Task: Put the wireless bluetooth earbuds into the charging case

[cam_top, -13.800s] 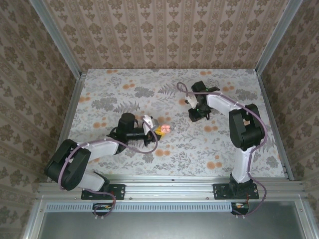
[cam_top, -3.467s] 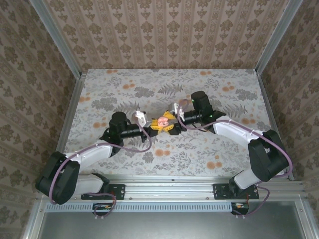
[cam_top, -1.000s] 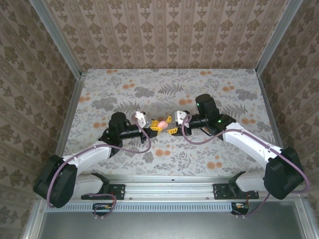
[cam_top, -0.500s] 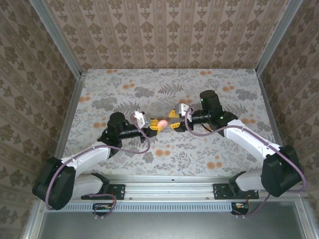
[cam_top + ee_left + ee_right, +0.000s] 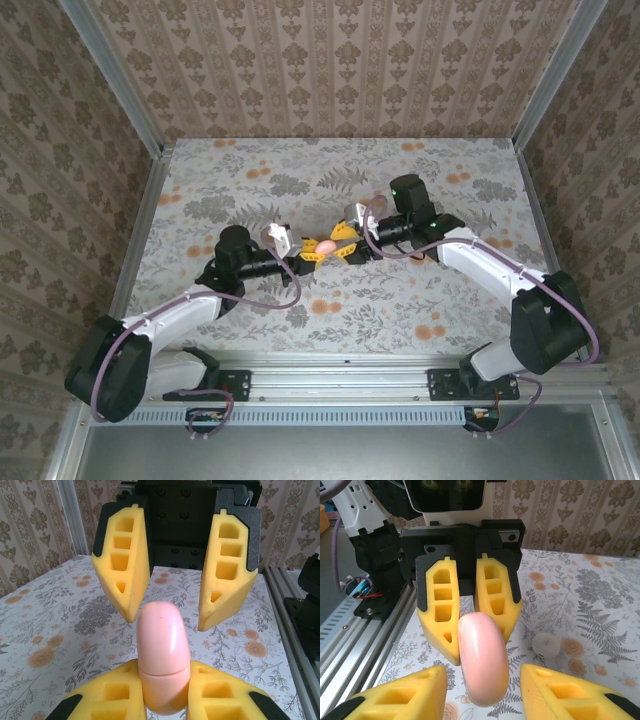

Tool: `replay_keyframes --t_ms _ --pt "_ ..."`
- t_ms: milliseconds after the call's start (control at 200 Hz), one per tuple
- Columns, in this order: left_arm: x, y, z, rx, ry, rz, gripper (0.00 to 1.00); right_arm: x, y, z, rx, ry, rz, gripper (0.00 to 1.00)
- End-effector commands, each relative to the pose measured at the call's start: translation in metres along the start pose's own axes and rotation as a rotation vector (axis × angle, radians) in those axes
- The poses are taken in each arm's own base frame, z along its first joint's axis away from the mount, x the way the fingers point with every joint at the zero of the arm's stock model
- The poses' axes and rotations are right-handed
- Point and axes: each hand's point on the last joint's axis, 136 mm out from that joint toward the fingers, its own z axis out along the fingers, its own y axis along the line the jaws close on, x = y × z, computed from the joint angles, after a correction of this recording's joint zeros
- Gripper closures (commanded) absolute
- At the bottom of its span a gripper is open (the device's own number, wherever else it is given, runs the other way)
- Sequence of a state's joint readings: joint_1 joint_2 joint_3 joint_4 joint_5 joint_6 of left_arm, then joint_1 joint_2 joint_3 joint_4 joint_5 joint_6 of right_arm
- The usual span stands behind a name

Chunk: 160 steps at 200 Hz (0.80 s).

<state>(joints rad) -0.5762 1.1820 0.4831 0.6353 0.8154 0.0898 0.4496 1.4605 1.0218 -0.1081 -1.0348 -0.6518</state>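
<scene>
The charging case [image 5: 326, 245] is a smooth pink puck, closed, held on edge above the table. My left gripper [image 5: 316, 250] is shut on its lower half [image 5: 162, 680], yellow pads pressing both flat sides. My right gripper [image 5: 347, 241] faces it from the right, open, fingers spread wide. In the right wrist view the case [image 5: 482, 662] hangs at the mouth of my right gripper [image 5: 482, 672], apart from both pads, with the left gripper [image 5: 477, 647] behind it. The left wrist view shows the right gripper [image 5: 168, 622] open behind the case's top. The earbuds are hidden.
A flower-print cloth [image 5: 250, 190] covers the table, walled by patterned panels. An aluminium rail [image 5: 355, 630] runs along the near edge. A pale round spot [image 5: 546, 645] lies on the cloth by the case; whether it is an object or print I cannot tell.
My right gripper drew back slightly, then came in close to the case again, now closing. The left gripper has held the closed case almost still.
</scene>
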Motion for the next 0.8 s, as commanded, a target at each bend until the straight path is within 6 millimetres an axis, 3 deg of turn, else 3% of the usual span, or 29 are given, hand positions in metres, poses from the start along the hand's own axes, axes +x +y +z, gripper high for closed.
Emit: replay_keyframes --t_ms 0,205,585,685,795 --pt "-0.0182 -0.0047 -0.0017 0.015 -0.046 0.062 0.84 -0.0099 0.0066 0.0029 -0.067 -0.032 -0.015 0.57" --pt "-0.0204 -0.0043 -0.0018 0.013 -0.050 0.065 0.84 -0.0082 0.0104 0.0066 -0.097 -0.026 -0.012 0.61" --pt "-0.0223 -0.0055 -0.0030 0.011 -0.054 0.066 0.83 -0.0087 0.0126 0.0080 -0.110 -0.020 -0.033 0.82" --pt "-0.0219 -0.0045 -0.0031 0.004 -0.052 0.067 0.80 -0.0096 0.0114 0.0067 -0.099 -0.013 -0.042 0.83" --pt "-0.0199 -0.0033 -0.0034 -0.006 -0.048 0.063 0.67 -0.0082 0.0142 0.0045 -0.099 0.009 -0.044 0.83"
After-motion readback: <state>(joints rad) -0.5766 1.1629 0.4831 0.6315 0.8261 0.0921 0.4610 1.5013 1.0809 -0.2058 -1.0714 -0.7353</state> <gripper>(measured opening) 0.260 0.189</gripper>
